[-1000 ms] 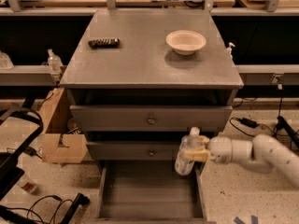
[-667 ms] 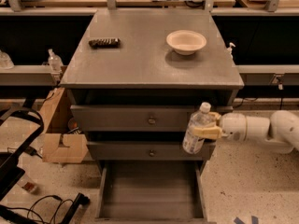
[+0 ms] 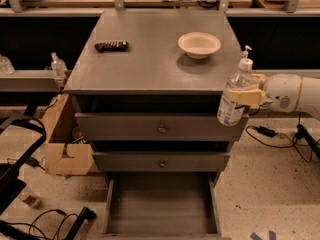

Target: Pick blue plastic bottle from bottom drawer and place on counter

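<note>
The gripper [image 3: 248,95] has raised the blue plastic bottle [image 3: 230,104] to the edge of the counter [image 3: 150,64].

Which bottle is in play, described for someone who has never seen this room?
Find the grey three-drawer cabinet; at the right edge of its counter, the gripper holds the blue plastic bottle in the air, tilted. It has a plain white screw cap and a pale bluish label, unlike the pump bottle right of the cabinet.
</note>
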You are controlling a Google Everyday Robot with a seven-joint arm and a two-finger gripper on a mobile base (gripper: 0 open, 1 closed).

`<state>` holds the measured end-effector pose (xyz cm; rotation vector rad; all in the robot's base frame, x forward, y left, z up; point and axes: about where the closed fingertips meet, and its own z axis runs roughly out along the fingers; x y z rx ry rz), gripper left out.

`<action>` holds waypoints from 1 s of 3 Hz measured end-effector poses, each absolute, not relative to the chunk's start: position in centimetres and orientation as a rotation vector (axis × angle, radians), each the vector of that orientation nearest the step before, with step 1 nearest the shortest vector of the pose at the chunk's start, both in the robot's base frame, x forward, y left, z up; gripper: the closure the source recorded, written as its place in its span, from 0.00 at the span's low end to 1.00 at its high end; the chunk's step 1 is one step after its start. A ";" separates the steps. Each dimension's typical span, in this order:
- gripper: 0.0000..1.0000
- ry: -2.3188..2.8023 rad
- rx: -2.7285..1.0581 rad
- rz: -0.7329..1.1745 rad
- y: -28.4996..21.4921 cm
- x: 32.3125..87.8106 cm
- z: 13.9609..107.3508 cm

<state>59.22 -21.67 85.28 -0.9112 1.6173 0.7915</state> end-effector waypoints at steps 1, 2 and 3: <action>1.00 1.608 -0.919 0.796 -21.1 59.4 86.0; 1.00 1.582 -0.942 0.806 -19.7 59.7 88.1; 1.00 1.520 -0.994 0.810 -16.8 60.7 94.0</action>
